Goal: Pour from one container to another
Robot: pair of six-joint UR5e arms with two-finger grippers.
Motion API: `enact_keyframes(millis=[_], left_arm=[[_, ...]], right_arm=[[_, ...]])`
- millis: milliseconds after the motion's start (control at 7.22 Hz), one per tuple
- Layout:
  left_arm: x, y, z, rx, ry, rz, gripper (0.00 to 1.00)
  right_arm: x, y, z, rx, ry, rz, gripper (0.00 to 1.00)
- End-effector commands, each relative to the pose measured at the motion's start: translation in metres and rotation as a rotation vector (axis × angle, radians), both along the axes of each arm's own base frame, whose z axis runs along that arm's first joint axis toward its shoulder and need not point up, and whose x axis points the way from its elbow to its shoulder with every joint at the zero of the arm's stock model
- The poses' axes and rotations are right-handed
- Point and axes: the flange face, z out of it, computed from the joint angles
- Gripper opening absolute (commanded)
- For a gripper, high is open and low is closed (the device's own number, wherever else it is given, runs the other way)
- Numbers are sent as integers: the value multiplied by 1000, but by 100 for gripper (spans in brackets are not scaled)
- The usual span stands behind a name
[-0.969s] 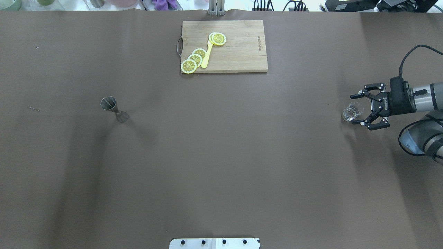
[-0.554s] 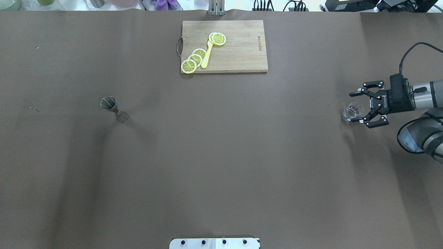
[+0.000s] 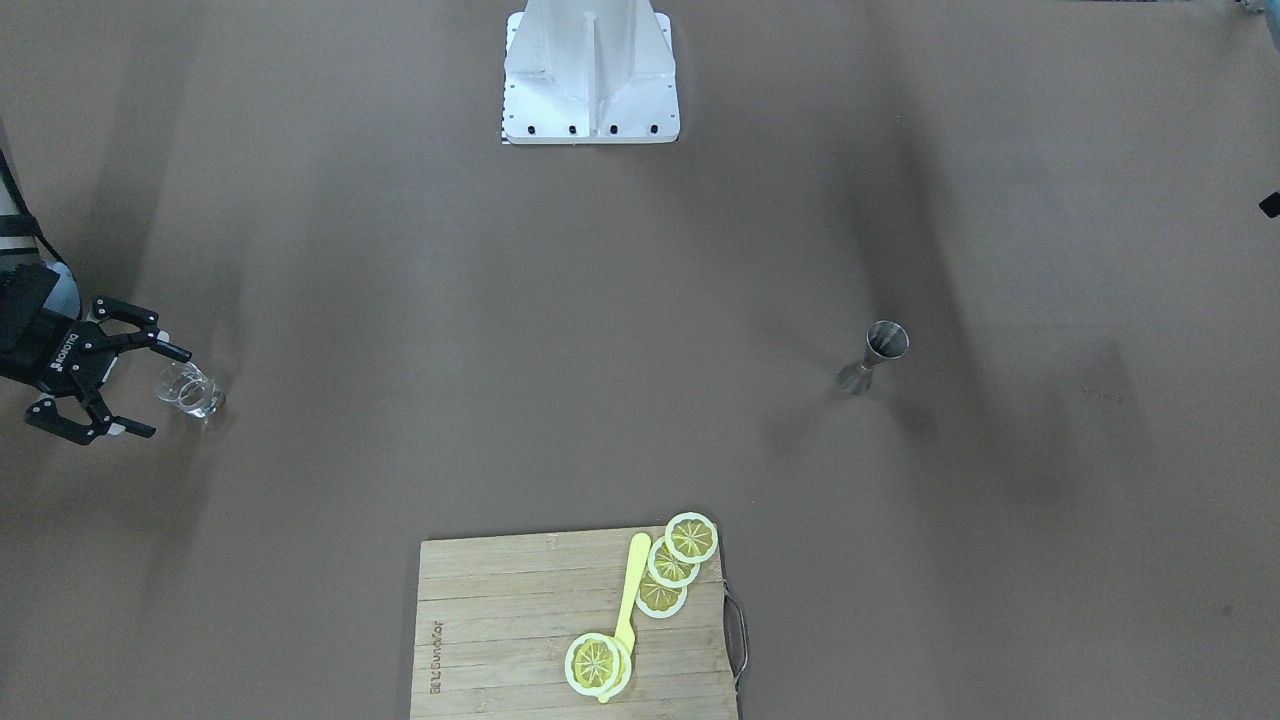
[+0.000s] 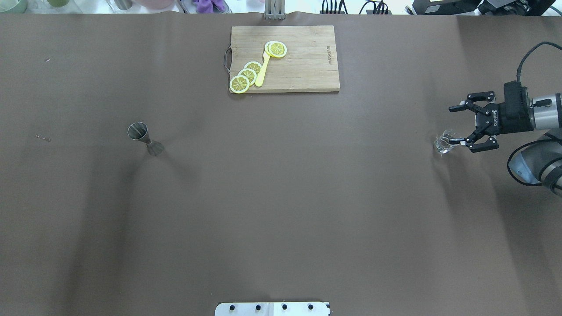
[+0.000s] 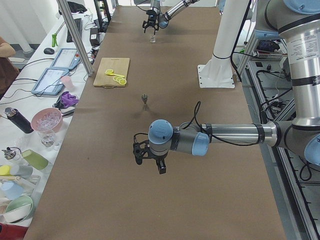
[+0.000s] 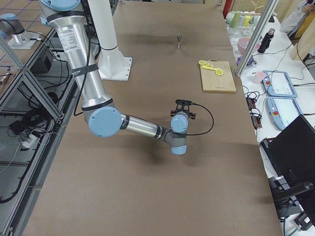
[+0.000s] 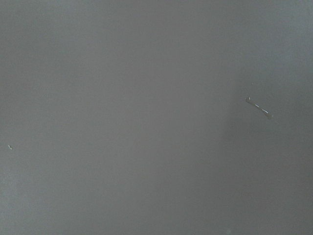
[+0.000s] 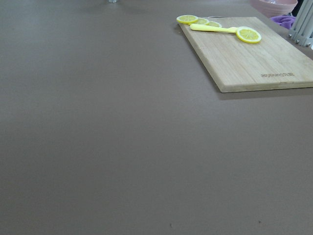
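Presently listed: right claw (image 4: 454, 125), black, marked ROBOTIQ, spread wide and grasping nothing, just beside a small clear glass (image 4: 443, 145) standing upright toward the right side of the surface (image 4: 281, 197). Steel jigger (image 4: 142, 135), hourglass-shaped, upright, well apart on the left half; cutting board (image 4: 303, 66) bears engraved lettering too small to read. Left claw (image 5: 149, 162): whether released or clenched cannot be told.

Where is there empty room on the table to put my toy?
The wide bare middle, between the small steel jigger, the wooden cutting board and the white robot base. It is crowded only by the clear glass, where the open right gripper hangs.
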Motion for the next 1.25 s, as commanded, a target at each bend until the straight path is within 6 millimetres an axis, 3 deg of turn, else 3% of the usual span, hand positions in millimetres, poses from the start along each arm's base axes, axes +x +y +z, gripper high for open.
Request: enact_keyframes(millis=[0,277,554,831,1107], left_arm=[[0,0,-1,1,1,0,98],[0,0,0,-1,0,0,98],[0,0,-1,2,1,0,98],[0,0,0,1,0,0,98],[0,0,-1,2,0,0,98]], right_arm=[[35,-11,-16,-75,-37,20,100],[69,-22,-17,-116,-40,58,100],[110,-43,-22,-206,-9,129,100],[139,-64,-19,-326,28,208,100],[149,-82,-16,-446,69,313,100]])
